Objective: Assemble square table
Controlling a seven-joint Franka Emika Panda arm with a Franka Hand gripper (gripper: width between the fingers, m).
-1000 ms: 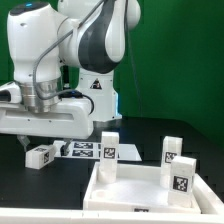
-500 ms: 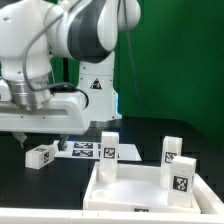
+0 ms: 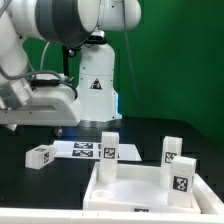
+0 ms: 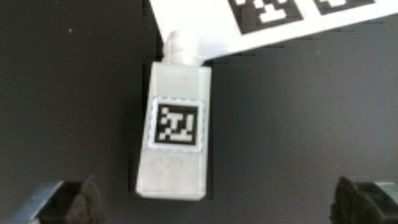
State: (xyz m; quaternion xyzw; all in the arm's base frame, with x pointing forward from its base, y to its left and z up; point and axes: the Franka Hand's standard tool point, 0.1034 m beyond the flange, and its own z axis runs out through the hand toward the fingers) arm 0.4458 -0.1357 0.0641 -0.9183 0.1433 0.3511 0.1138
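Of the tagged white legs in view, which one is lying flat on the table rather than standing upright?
The leg at the exterior view's left, beside the marker board. It lies on its side on the black table; the other three stand upright in the tabletop's corner sockets.

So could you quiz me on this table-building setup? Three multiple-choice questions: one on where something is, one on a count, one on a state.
1. Where does the loose leg lie?
A. On the black table beside the marker board
B. Inside the tabletop
C. Between closed fingers

2. How many legs stand upright on the tabletop?
A. One
B. Three
C. Five

3. How are the robot's fingers?
A. Clamped on the leg
B. Spread apart, holding nothing
C. Shut tight on nothing

Answers:
1 A, it lies flat next to the marker board.
2 B, three tagged legs stand at its corners.
3 B, the wrist view shows the two fingers wide apart with the leg lying untouched on the table between them.
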